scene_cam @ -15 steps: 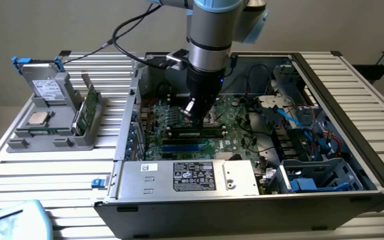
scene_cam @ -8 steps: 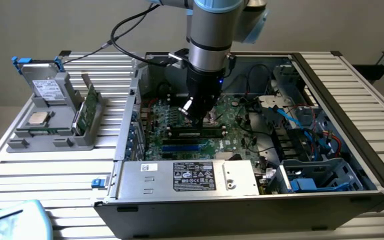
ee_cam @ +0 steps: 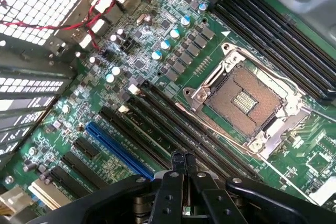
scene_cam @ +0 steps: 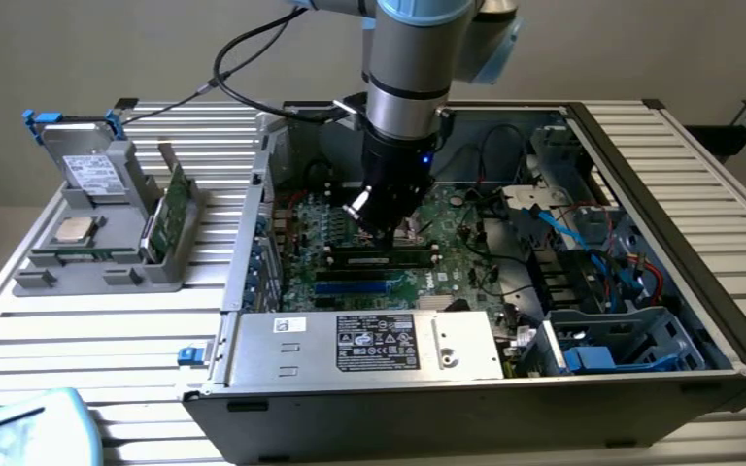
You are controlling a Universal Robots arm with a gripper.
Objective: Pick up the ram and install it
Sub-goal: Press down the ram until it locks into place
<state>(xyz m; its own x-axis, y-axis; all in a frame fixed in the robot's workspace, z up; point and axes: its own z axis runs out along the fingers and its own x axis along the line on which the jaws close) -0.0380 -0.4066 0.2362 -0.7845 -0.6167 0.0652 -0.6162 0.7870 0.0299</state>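
Observation:
My gripper (scene_cam: 392, 231) hangs inside the open computer case, low over the green motherboard (scene_cam: 457, 209). Its fingers (ee_cam: 177, 167) are pressed together with nothing between them. Directly below the tips in the exterior view, a long narrow ram (scene_cam: 376, 257) with dark chips stands in one of the black slots, just in front of the gripper. In the wrist view the shut gripper (ee_cam: 184, 160) sits over the parallel black memory slots (ee_cam: 157, 129), next to the open processor socket (ee_cam: 247, 100). I cannot tell whether the tips touch the ram.
A grey holder (scene_cam: 50, 277) on the slatted table at the exterior view's left carries another green stick (scene_cam: 166, 209), a silver processor chip (scene_cam: 75, 230) and a drive (scene_cam: 88, 170). The power supply (scene_cam: 373, 345), blue drive cage (scene_cam: 606, 349) and loose cables (scene_cam: 567, 228) crowd the case.

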